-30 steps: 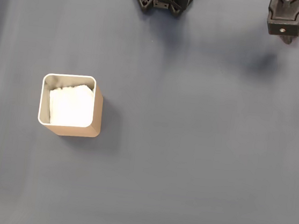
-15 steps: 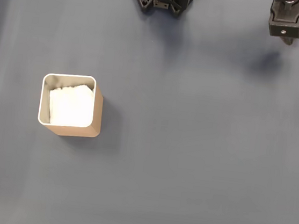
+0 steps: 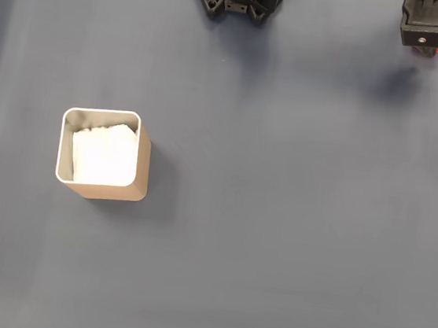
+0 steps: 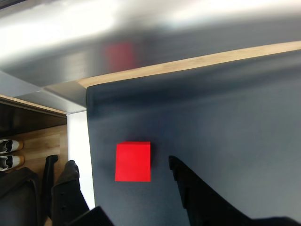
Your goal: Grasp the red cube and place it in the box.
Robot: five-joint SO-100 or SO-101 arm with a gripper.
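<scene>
A dark blue-grey mat covers the table (image 3: pixel 276 218); the box (image 3: pixel 105 189) and the red cube (image 4: pixel 133 161) rest on it.

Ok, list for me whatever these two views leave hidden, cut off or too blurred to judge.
- Gripper, wrist view: two dark fingers show, open, one on either side of the red cube; the rest is cut by the bottom edge.
- Arm, fixed view: cropped by the top edge.
- Box, fixed view: white lining covers its floor.
- Red smear, wrist view: too blurred to identify.
</scene>
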